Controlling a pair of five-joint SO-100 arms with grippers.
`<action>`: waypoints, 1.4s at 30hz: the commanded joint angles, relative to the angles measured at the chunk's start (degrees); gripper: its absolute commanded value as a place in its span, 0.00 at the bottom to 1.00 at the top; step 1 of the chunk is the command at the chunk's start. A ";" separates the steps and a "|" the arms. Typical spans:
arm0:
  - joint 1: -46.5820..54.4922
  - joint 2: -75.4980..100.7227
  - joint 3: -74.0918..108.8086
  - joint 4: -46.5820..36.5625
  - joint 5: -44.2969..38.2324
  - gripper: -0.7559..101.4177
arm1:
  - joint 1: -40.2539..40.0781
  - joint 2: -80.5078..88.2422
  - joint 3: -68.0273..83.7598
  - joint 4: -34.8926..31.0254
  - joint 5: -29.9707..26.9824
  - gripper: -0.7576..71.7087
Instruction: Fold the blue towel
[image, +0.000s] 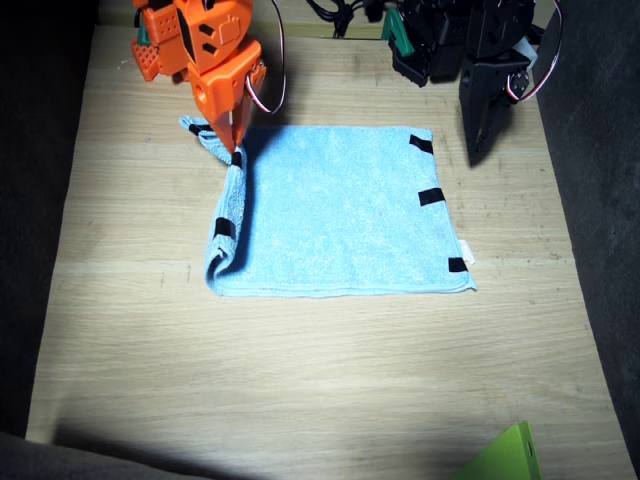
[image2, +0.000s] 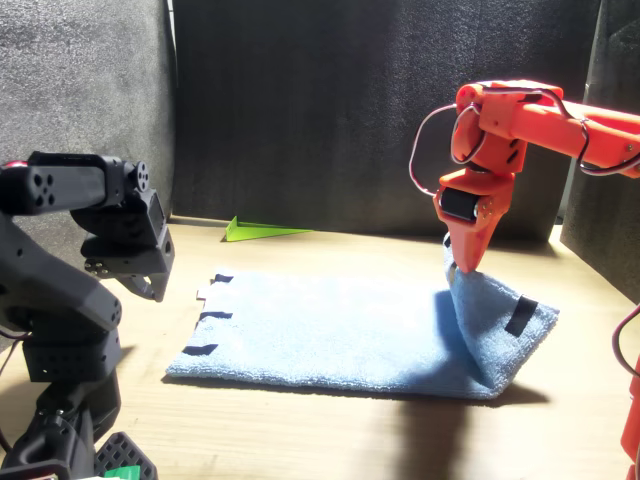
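**Towel edge lifted off the table**

Green flat piece (image: 505, 455) lies at the near table (image: 300, 380) edge, well apart from the blue towel (image: 340, 215). That towel is spread mid-table, black tape strips (image: 431, 196) along its side edge. My right gripper (image: 236, 140) pinches its side edge, raising that edge. My left gripper (image: 483, 130) hangs empty beside the opposite corner; I cannot tell its jaws.
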 joint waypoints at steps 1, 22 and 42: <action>0.53 1.85 0.62 0.00 0.62 0.02 | 2.46 -0.62 -2.90 2.11 0.97 0.01; 0.35 4.39 2.02 -0.09 0.53 0.02 | 3.08 -6.77 -10.63 4.39 2.29 0.01; 0.26 5.80 2.72 0.00 0.35 0.03 | 3.43 -16.96 -19.95 4.48 2.37 0.01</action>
